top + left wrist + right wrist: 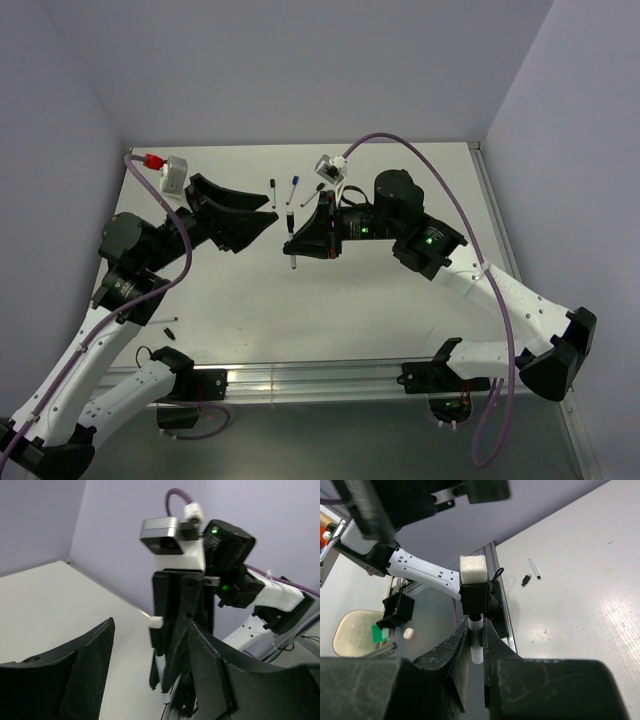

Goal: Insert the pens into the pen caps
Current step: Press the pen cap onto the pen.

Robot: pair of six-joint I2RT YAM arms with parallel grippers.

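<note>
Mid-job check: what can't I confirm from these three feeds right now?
Top view: the right gripper covers the middle of the held pen; only its ends show.
Left wrist view: that pen's lower end is blurred.
Right wrist view: only a short white stretch shows between the fingers.

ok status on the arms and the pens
left gripper open, empty. right gripper shut on a pen. loose cap and other pens on the table, clear of both.
</note>
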